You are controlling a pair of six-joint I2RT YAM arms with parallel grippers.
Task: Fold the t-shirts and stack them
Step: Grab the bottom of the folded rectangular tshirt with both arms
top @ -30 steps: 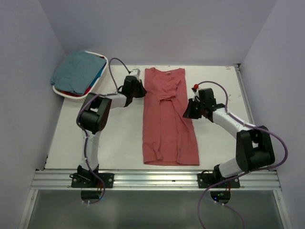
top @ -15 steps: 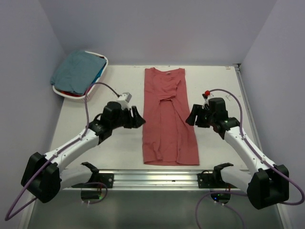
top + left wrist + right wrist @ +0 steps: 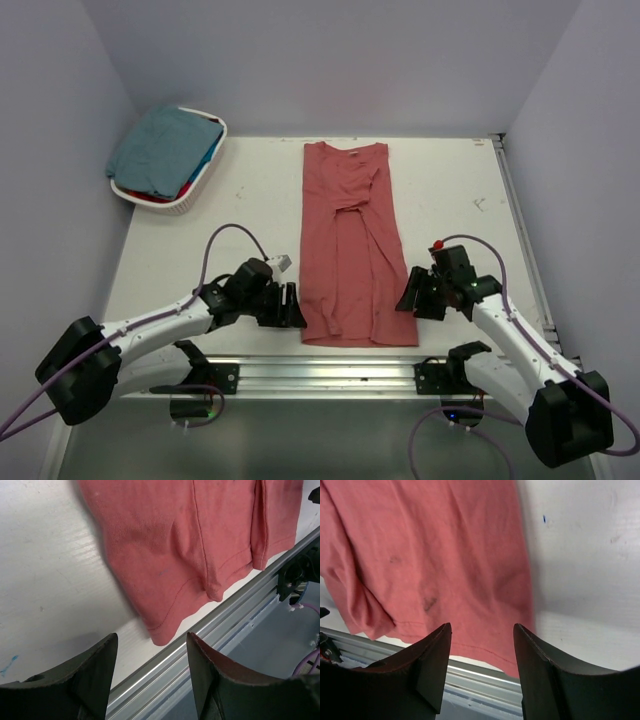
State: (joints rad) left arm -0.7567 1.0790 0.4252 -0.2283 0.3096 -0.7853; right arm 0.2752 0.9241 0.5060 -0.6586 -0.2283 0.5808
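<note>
Basket (image 3: 192,195) holds teal t-shirt (image 3: 160,150) atop blue t-shirt (image 3: 207,153) | left gripper (image 3: 294,306), right gripper (image 3: 406,297): jaws apart, empty

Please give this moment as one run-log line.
red t-shirt: flat, unheld | left gripper: open, by left hem corner | right gripper: open, by right hem corner

One table (image 3: 450,190). One brick-red t-shirt (image 3: 350,240). One white basket (image 3: 196,194). One teal t-shirt (image 3: 160,150) on top; blue and red cloth (image 3: 209,152) under it, count unclear. Two grippers: left gripper (image 3: 292,306), right gripper (image 3: 410,297).
</note>
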